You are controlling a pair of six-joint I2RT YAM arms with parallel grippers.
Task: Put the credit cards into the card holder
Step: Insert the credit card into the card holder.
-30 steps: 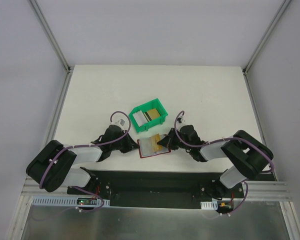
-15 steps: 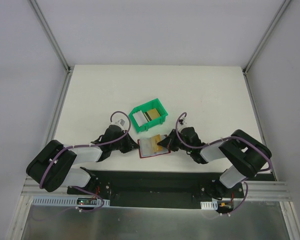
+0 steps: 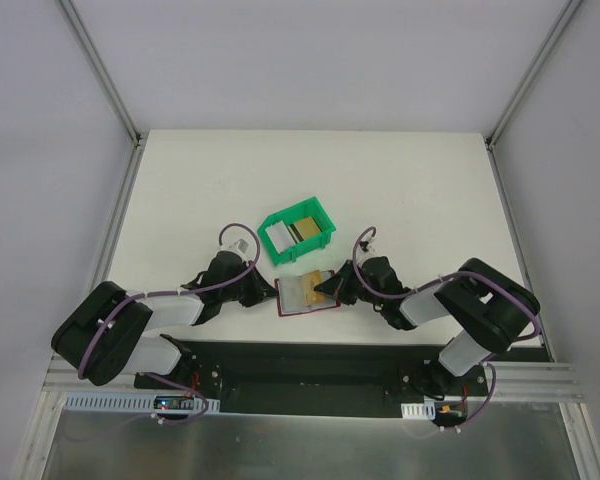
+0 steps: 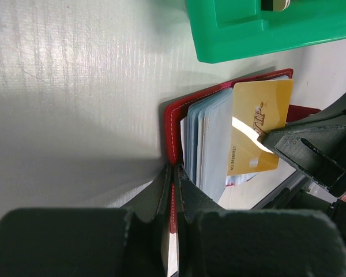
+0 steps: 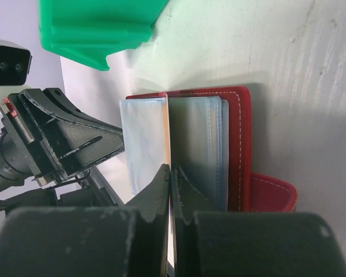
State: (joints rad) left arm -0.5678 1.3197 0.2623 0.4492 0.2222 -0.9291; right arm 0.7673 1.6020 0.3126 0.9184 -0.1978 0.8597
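The left gripper (image 4: 173,173) is pinching its two fingers tight on the near red edge of the card holder (image 4: 172,124), pinning that cover down against the white table (image 3: 400,190). The one card holder is lying open just in front of both arms, between the two grippers, with its pale blue-grey pockets fanning upward. Several leaves are showing, though their exact number is hard to count. The right gripper (image 5: 170,172) is coming in from the opposite side with its two fingers closed on a single golden-yellow card (image 4: 259,115), gripping it by one long edge. In the right wrist view this card is appearing edge-on as a thin line running from between the fingertips toward the pockets. In the left wrist view its printed face is lying over the blue-grey leaves, with its far end reaching the red rim. Whether that end is sitting inside a pocket or only resting on top cannot be told. One small red snap tab (image 5: 274,193) is sticking out from the card holder's outer cover on the right gripper's side. Just beyond the card holder and apart from it, one green plastic bin (image 4: 248,34) is sitting on the table. Inside the bin, one whitish strip of card (image 3: 280,236) and one golden strip (image 3: 302,230) are showing side by side. How many cards each strip makes up cannot be told.
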